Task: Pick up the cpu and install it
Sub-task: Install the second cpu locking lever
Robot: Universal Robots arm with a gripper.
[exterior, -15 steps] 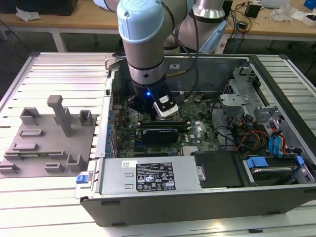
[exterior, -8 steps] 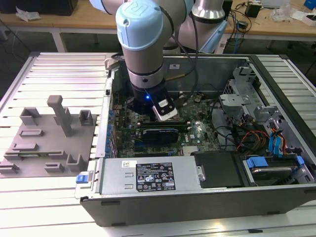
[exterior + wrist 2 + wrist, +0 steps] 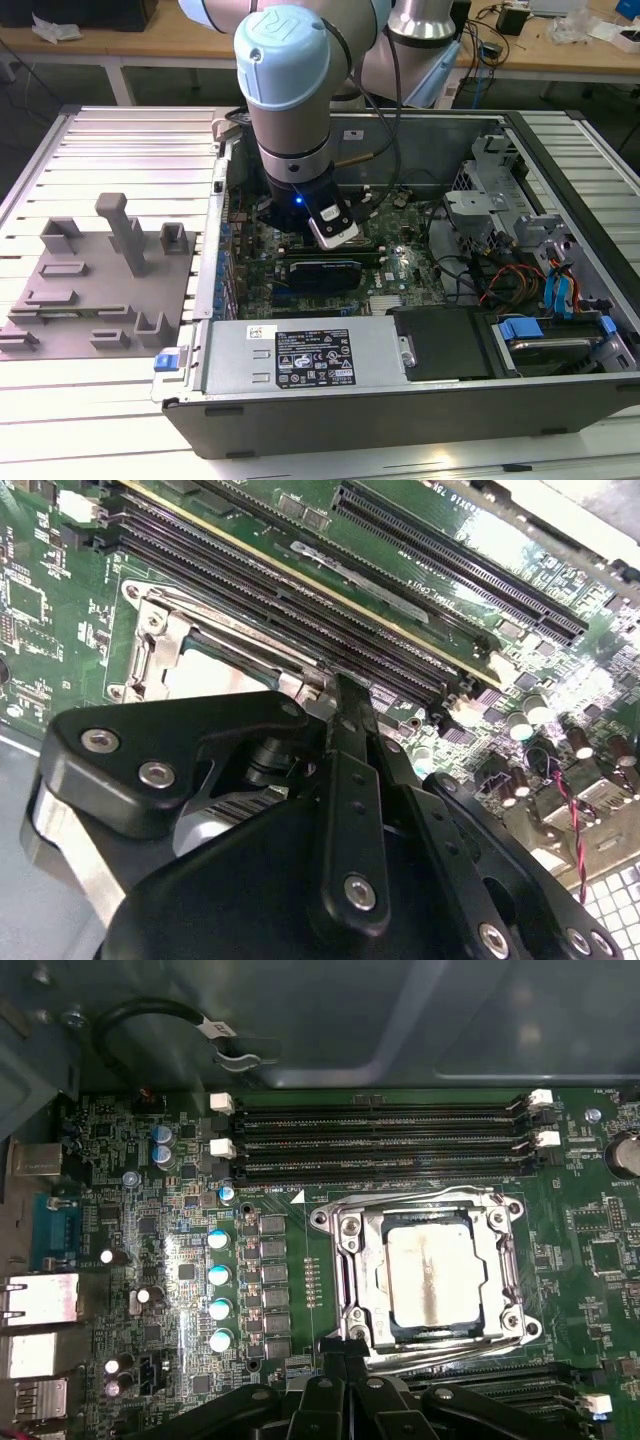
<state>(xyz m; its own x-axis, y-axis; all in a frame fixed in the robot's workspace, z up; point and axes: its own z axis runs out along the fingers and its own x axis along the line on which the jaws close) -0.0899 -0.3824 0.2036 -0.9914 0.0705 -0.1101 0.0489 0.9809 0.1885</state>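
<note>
In the first wrist view the cpu (image 3: 432, 1278) sits in its socket right of centre, just beyond the gripper (image 3: 340, 1352), whose fingertips meet, closed on nothing.

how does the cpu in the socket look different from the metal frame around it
The cpu is a flat, matte silvery square with a smudged top; the socket frame is shiny bare metal, open in the middle. The cpu lies inside, and the frame surrounds it and has round fasteners at its corners. Both sit level on the green motherboard.
</note>
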